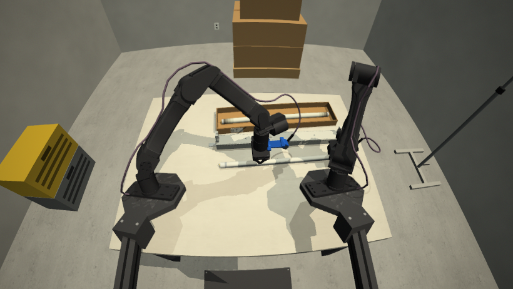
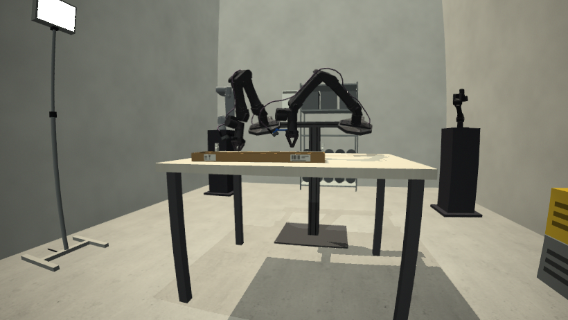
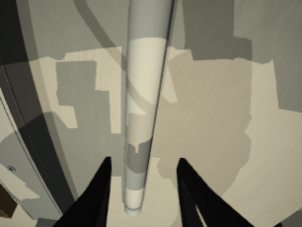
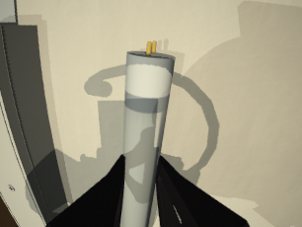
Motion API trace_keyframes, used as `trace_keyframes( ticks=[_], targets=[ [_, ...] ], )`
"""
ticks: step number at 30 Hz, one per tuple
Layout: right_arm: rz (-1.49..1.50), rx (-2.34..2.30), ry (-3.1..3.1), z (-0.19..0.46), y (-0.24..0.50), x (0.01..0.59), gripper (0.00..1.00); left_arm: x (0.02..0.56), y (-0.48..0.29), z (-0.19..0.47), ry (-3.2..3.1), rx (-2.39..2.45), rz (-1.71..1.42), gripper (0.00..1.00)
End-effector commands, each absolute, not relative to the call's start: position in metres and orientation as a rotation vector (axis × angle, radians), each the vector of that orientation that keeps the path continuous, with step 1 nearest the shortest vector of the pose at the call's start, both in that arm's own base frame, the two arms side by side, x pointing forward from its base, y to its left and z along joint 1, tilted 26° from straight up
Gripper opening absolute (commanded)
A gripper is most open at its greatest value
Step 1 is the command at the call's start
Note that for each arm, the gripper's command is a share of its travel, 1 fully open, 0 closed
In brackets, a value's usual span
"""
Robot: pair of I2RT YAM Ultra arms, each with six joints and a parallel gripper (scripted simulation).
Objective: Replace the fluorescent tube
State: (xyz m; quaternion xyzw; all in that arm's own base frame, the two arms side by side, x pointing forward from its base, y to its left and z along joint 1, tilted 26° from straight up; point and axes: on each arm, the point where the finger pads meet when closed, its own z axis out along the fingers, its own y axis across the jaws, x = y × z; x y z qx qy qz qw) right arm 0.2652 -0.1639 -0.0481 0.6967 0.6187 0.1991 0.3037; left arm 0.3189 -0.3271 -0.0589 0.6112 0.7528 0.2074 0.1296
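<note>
Top view: old tube [image 1: 312, 115] lies in the carton [image 1: 315, 125] [image 2: 254, 156] [image 3: 6, 203] [image 4: 4, 215], far side; fixture [image 1: 304, 142] [image 3: 25, 183] [image 4: 6, 158] between it and the LED tube [image 1: 236, 164] [image 3: 143, 99] [image 4: 148, 79], near. Right gripper [image 1: 340, 166] [image 2: 238, 148] [image 4: 142, 158] pinches the LED tube near its right end; left gripper [image 1: 260, 162] [image 2: 291, 146] [image 3: 145, 159] is spread above it, gripping nothing. Step, judged: two-handed pickup. Next: left gripper likely shifts left, lowers and closes, then both lift together, level, white side up.

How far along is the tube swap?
Looks done: old tube lying in the carton. In hand: LED tube, right pincer shut on it, left pincer open above. Left: locking it into the fixture, white side up.
</note>
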Motion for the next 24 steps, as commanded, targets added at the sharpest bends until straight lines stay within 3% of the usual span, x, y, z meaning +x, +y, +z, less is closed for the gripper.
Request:
trace_keyframes(
  ticks=[1,8,16,20,24],
  targets=[
    [0.532,1.819,1.622,-0.043,-0.167,0.272,0.11,0.3,-0.331,-0.064,2.252,1.929,0.514,0.49],
    [0.532,1.819,1.622,-0.043,-0.167,0.272,0.11,0.334,-0.339,-0.03,2.206,1.736,0.55,0.49],
    [0.532,1.819,1.622,-0.043,-0.167,0.272,0.11,0.323,-0.348,-0.03,2.181,1.772,0.531,0.49],
    [0.532,1.819,1.622,-0.043,-0.167,0.272,0.11,0.322,-0.318,-0.074,2.235,1.83,0.582,0.49],
    [0.532,1.819,1.622,-0.043,-0.167,0.272,0.11,0.333,-0.347,-0.066,2.172,1.798,0.536,0.49]
  ],
)
